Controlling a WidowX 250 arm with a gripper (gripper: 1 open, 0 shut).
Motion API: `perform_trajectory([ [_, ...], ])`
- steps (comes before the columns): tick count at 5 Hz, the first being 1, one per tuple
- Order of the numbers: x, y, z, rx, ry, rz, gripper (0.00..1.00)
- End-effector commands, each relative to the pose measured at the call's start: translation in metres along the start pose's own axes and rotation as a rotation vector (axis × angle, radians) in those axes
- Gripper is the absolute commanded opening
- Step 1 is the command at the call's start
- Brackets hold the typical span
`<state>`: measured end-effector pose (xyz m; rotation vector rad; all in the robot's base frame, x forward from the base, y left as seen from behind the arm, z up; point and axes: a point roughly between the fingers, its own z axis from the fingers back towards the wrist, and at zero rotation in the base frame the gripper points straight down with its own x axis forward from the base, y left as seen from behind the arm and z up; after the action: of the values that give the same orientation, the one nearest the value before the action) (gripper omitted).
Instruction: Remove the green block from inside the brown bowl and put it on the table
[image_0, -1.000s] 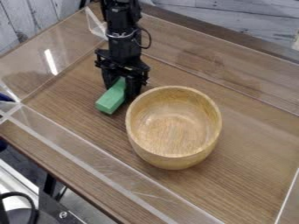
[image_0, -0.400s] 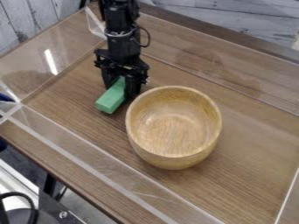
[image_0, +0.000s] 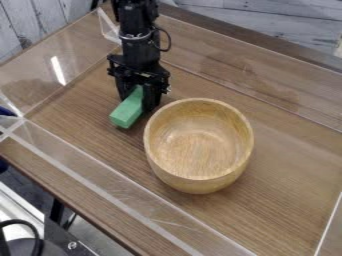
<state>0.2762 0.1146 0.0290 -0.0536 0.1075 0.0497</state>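
Green block out, release remains

The green block (image_0: 127, 110) is outside the brown bowl (image_0: 198, 146), at the tip of the end effector (image_0: 136, 92), above or on the surface (image_0: 100, 150); contact is unclear. Its jaws look closed on the block. The arm reaches downward, the bowl just beside it. Letting go and withdrawing seem left.

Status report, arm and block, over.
Gripper shut on green block. Block out of bowl, low at table, beside bowl. Nothing seen in the way.
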Motion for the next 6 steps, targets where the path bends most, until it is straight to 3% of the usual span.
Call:
perform_trajectory([
  [1,0.0110,0.0080,0.0248,0.023,-0.083,0.014,0.00],
  [5,0.0129,0.0120,0.0274,0.010,-0.090,0.035,0.00],
  [6,0.0110,0.0133,0.0311,0.006,-0.089,0.043,1.00],
])
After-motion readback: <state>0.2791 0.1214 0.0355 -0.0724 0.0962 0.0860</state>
